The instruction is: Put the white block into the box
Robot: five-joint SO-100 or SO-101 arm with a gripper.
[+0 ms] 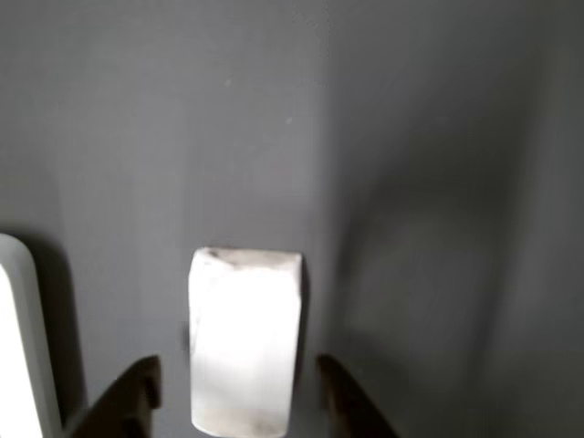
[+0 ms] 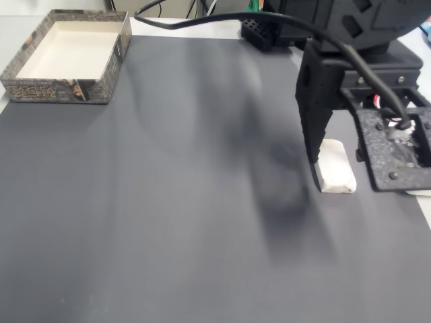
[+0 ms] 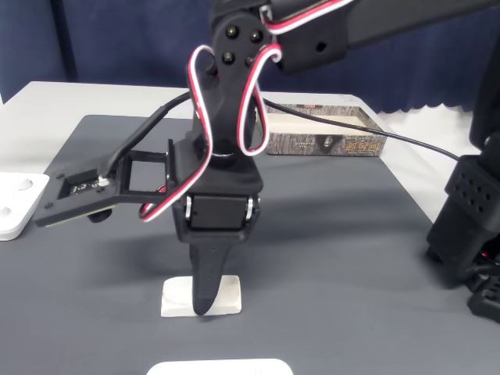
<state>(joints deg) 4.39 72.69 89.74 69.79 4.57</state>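
Gripper [image 1: 237, 388]: jaws apart, one tip either side of the white block [image 1: 245, 339], straddling it for a grasp; nothing clamped yet.
Block: flat on the dark mat [image 2: 168, 202], long axis running crosswise to the line between the tips, directly under the gripper in both fixed views.
Box [image 2: 40, 86]: open, at the mat's far corner, well apart from the block.
White device [image 3: 16, 205]: off the mat's edge.

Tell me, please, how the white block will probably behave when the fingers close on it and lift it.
The white block lies flat with rounded edges, so it should not roll. It looks soft, so it may squash slightly. It seems small and probably light.
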